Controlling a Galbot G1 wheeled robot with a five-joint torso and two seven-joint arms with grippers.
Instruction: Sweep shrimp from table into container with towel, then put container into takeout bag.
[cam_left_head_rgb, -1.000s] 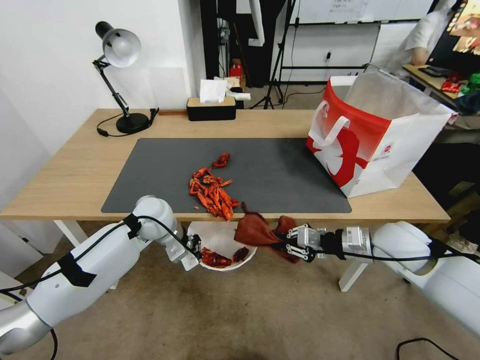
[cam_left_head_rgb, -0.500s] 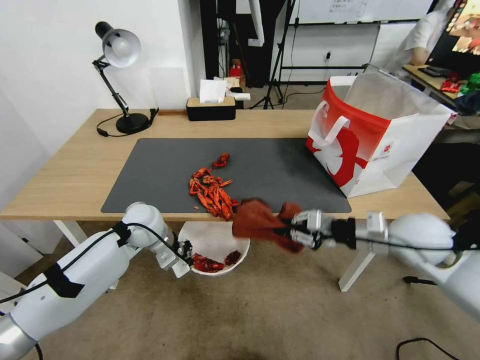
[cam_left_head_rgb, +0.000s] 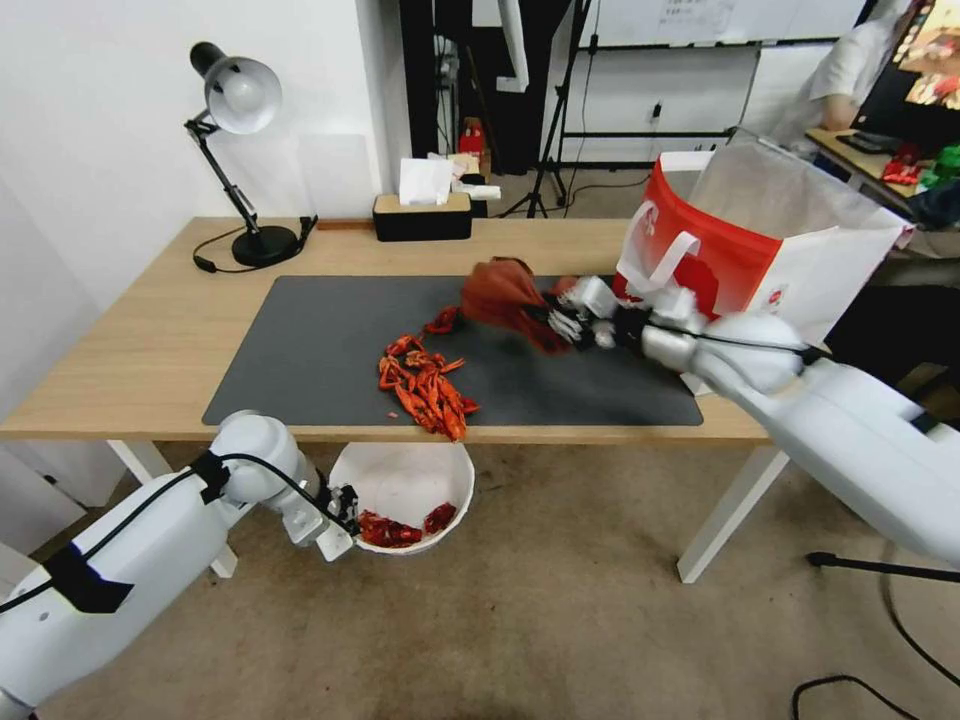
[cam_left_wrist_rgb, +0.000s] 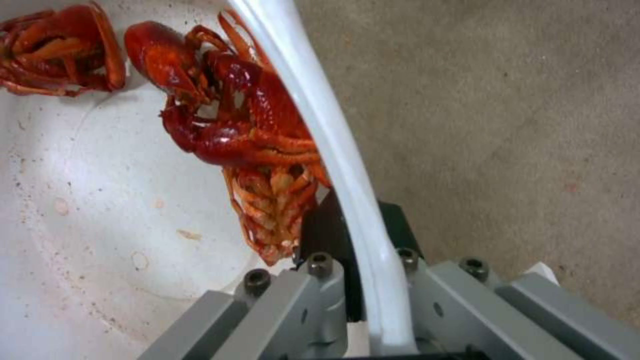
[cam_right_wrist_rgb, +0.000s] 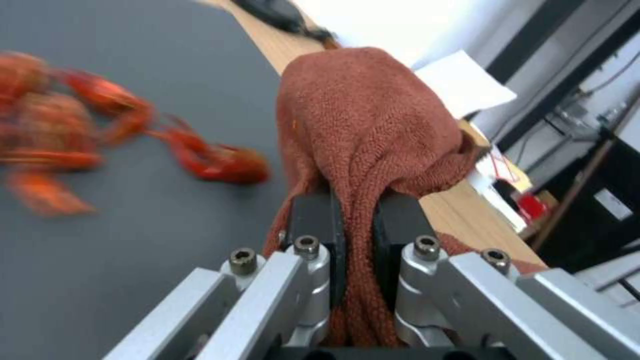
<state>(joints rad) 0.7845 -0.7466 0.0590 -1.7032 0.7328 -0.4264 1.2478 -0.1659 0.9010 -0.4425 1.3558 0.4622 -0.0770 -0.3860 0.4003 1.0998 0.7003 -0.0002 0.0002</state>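
1. Towel (cam_left_head_rgb: 503, 292) is bunched up and pinched tight in my right gripper (cam_left_head_rgb: 560, 322), jaws nearly together on a fold of it. It hangs over the mat at about 1 o'clock from the shrimp (cam_left_head_rgb: 425, 385) heap, beyond the lone one at the far end.
2. Left gripper (cam_left_head_rgb: 340, 503) is clamped on the rim of the container (cam_left_head_rgb: 405, 478), holding it below the table (cam_left_head_rgb: 150, 340) edge at 6 o'clock from the heap. A few shrimp are in it already.
3. To do this pass well, I'd drop the towel flat behind the far stragglers and drag straight toward 6 o'clock, keeping the bowl lip tucked under the edge.
4. Left wrist cam shows the rim sitting between the fingers (cam_left_wrist_rgb: 320, 235), which the head cam can't resolve. Right wrist cam confirms the cloth grip.
5. Takeout bag (cam_left_head_rgb: 760, 260) stands open at 3 o'clock.
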